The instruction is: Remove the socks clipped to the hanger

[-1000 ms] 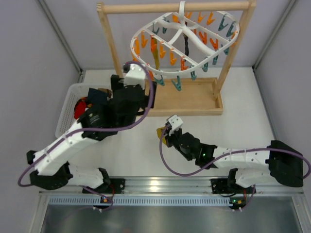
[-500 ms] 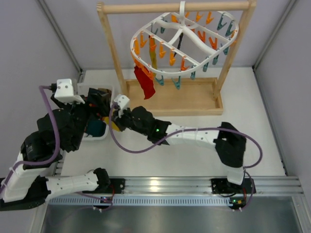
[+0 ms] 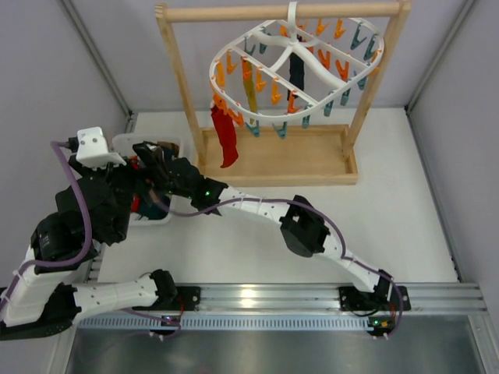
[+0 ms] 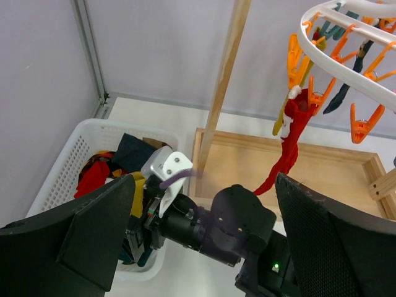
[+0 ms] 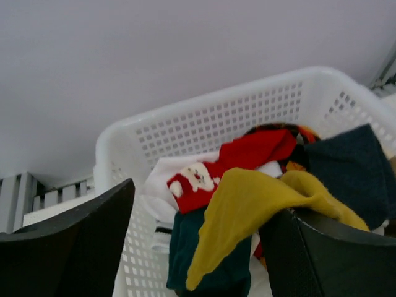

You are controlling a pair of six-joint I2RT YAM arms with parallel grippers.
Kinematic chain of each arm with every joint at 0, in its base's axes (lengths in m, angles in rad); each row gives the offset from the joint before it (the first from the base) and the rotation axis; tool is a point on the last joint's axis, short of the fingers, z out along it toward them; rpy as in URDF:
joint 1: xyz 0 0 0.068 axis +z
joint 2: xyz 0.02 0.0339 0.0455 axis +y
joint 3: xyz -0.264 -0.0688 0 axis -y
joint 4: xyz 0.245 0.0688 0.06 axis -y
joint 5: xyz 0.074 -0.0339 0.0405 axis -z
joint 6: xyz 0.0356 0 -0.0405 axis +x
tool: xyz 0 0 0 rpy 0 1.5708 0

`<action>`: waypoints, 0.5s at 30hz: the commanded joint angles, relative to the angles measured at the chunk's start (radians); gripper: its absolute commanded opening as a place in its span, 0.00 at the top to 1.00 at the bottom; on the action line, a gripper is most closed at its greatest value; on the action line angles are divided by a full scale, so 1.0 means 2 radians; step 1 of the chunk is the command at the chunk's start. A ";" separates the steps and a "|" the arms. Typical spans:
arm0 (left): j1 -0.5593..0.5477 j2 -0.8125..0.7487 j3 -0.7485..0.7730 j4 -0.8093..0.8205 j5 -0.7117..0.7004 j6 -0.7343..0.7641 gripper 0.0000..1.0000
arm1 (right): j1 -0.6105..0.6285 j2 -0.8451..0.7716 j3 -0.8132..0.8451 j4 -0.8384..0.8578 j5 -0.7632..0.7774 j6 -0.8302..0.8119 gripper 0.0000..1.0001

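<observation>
Grip the red sock (image 4: pixel 288 145), soft, light and limp beneath a clip (image 4: pixel 295 68) on the left rim of the hanger (image 3: pixel 300 74), high up close to that clip, with left pincer (image 4: pixel 205 179) and right pincer (image 5: pixel 204 201) both spread open.

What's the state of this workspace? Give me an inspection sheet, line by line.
Surface: white table, carrying the rack and basket.
Job's things: hanger hooked on the rack; red sock, yellow sock and dark sock clipped to it; basket holds a pile of socks.
Clutter: nothing seen.
End effectors: left end effector open, empty, beside the basket; right end effector open over the basket, mustard sock between its fingers, contact unclear.
Cables: purple cable loops on each arm, away from the clips.
Surroundings: grey walls on three sides; metal rail at the near edge.
</observation>
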 commanded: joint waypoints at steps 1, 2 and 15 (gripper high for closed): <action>-0.004 -0.006 -0.013 0.012 0.006 -0.011 0.02 | -0.011 0.002 0.020 -0.037 -0.023 -0.010 0.23; -0.004 -0.008 -0.016 0.012 0.006 -0.012 0.02 | -0.011 -0.006 0.010 -0.035 -0.023 -0.010 0.21; -0.004 -0.014 -0.026 0.013 0.033 -0.038 0.02 | -0.020 -0.206 -0.234 0.031 -0.025 -0.035 0.05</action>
